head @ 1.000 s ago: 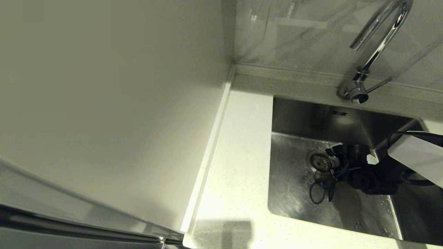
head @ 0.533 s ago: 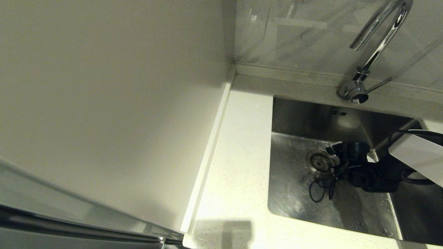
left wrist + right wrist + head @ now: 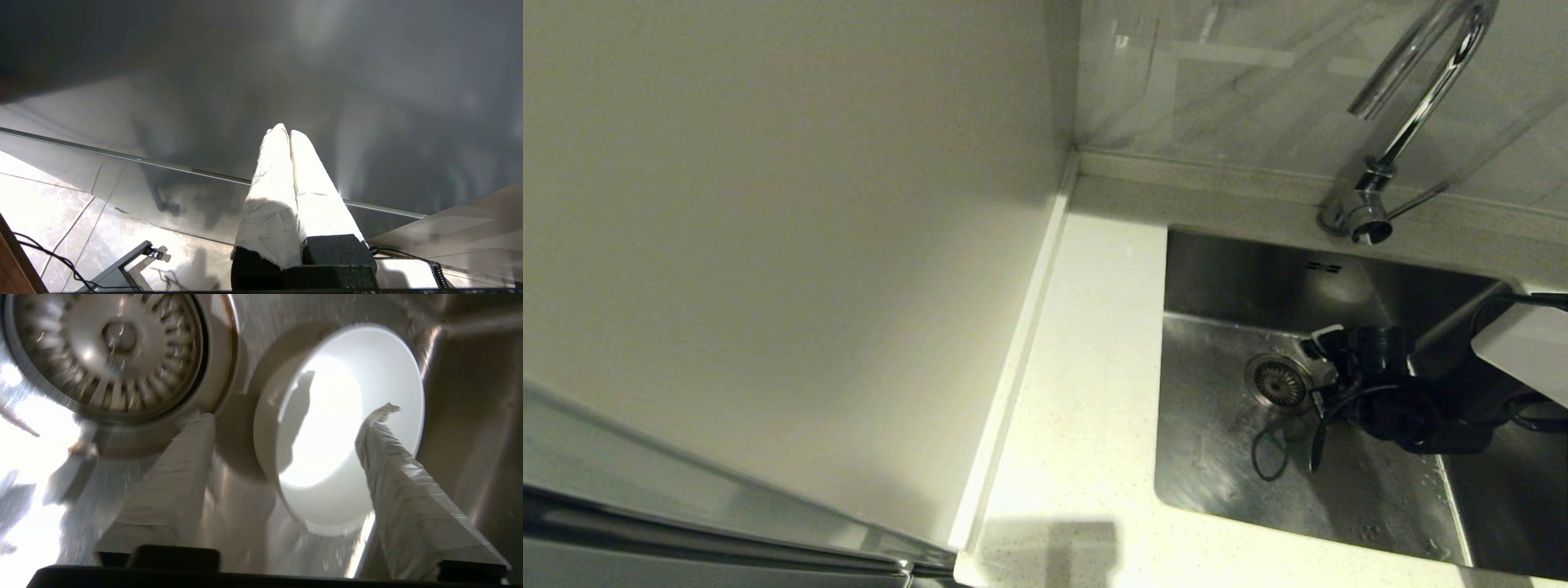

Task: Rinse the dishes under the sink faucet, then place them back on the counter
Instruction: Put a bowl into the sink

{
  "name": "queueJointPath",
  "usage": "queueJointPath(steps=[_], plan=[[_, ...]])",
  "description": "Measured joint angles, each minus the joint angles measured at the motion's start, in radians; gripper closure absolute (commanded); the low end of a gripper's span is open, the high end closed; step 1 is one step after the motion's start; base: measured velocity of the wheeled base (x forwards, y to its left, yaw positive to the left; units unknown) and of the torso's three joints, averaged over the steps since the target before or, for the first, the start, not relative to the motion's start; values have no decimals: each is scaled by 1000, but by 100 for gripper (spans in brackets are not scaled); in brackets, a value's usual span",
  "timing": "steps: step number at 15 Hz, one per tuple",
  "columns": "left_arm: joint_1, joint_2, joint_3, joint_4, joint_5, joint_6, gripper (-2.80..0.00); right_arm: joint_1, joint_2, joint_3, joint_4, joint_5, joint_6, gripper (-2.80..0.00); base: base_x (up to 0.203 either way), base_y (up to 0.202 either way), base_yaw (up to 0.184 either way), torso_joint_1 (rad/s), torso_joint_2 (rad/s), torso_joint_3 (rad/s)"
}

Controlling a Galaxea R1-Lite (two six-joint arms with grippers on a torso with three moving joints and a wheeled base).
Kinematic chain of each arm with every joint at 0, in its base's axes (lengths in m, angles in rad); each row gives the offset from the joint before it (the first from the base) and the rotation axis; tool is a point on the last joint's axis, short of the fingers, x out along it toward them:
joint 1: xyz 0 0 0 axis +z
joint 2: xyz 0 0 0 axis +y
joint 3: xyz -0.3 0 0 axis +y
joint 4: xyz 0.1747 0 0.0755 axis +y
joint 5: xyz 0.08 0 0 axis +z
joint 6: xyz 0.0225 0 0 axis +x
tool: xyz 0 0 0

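Sink floor — right gripper has risen slightly beside drain, jaws spread astride white bowl rim — grasp imminent.

White bowl lies upright on the sink floor beside the drain
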Motion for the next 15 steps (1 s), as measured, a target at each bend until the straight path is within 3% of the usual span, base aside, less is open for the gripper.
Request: queueJointPath(steps=[5, 9, 12, 15], plan=[[0, 0, 0, 0, 0, 0, 0, -2, -166, 179, -1, 4, 64, -280, 0, 0, 0, 0, 0, 0], [0, 0, 0, 0, 0, 0, 0, -24, -459, 351, 57, 59, 75, -280, 0, 0, 0, 0, 0, 0], [0, 0, 0, 0, 1, 0, 0, -145, -723, 349, 339, 219, 77, -280, 0, 0, 0, 0, 0, 0], [0, 0, 0, 0, 0, 0, 0, -383, -867, 192, 741, 463, 75, -280, 0, 0, 0, 0, 0, 0]])
